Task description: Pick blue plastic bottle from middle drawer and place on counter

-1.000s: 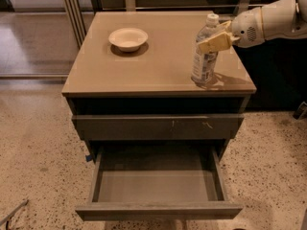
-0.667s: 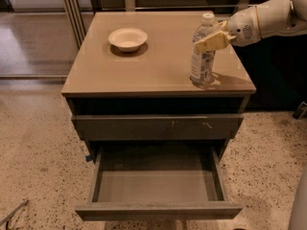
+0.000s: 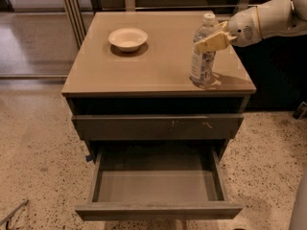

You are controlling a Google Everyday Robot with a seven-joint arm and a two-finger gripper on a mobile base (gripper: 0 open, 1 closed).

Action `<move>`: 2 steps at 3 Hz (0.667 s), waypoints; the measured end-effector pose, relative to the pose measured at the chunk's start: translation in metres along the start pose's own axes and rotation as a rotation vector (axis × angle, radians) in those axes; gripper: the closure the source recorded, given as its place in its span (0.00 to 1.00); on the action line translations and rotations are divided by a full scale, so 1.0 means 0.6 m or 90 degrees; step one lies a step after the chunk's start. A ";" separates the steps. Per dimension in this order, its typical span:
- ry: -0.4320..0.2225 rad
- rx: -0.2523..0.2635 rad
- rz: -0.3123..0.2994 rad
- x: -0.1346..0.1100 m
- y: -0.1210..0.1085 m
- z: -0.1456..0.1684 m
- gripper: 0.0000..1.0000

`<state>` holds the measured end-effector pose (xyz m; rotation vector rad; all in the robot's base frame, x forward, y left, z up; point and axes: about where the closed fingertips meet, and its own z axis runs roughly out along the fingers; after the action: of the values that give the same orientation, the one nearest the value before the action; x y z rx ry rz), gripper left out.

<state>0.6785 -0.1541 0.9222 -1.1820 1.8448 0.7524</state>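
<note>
The blue plastic bottle (image 3: 202, 61) stands upright on the counter (image 3: 144, 68), near its right front corner, white cap up. My gripper (image 3: 212, 41) reaches in from the right on a white arm (image 3: 268, 18). Its tan fingers (image 3: 209, 44) are opening around the bottle's shoulder, just under the cap. The bottle's base looks to rest on the counter. The middle drawer (image 3: 156, 186) is pulled wide open below, its grey floor bare.
A cream bowl (image 3: 128, 37) sits at the counter's back left. A shut drawer front with small white scratches (image 3: 158, 127) is above the open drawer. Speckled floor lies around the cabinet, with dark furniture to the right.
The bottle and gripper have shifted slightly left on the counter. The grip on the bottle has begun to open, and the drawer has stayed open.
</note>
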 end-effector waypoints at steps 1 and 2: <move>0.000 0.000 0.000 0.000 0.000 0.000 0.36; 0.000 0.000 0.000 0.000 0.000 0.000 0.12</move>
<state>0.6785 -0.1541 0.9221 -1.1821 1.8448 0.7525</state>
